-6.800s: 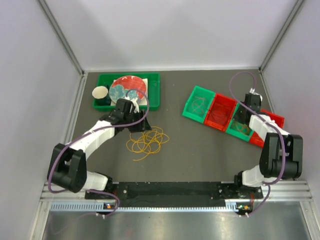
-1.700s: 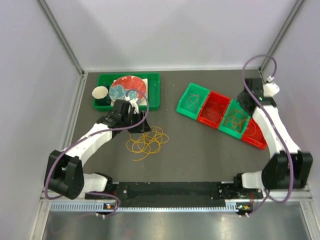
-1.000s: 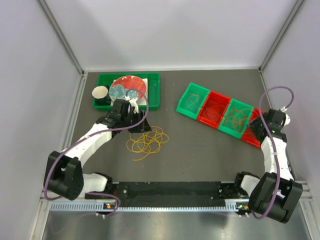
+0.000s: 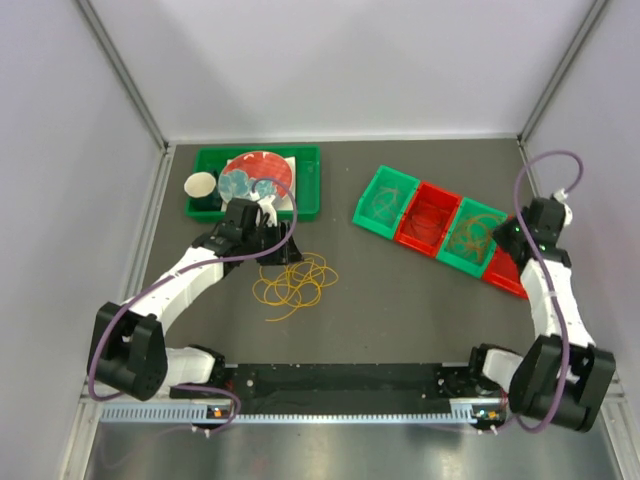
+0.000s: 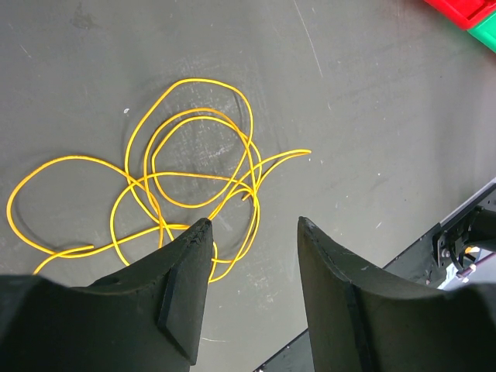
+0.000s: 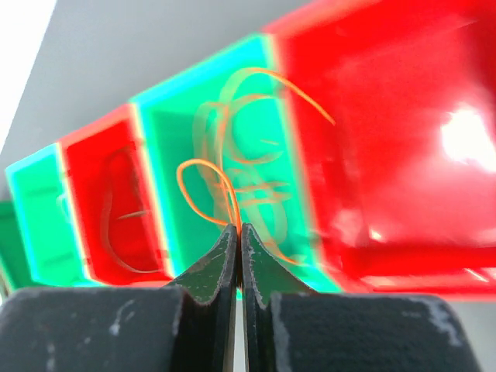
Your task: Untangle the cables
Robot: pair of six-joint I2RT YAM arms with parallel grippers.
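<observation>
We see our left gripper [image 5: 254, 226], its 2 black fingers [image 5: 182, 287] apart at the bottom edge, above yellow cables [image 5: 194, 177] looped left of centre on the dark table [image 5: 387, 116].

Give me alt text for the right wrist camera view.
The right hand, shut, pinches an orange cable loop, with a blurred row of alternating green and red bins beyond it. More thin loops lie in the green bin directly behind.

Overhead view was evenly lit, shadows soft. Left wrist sharp, fingers [image 5: 182, 302] dark. Right wrist motion-blurred; glare on red bin [image 6: 387, 155], upper-left corner blown white.
</observation>
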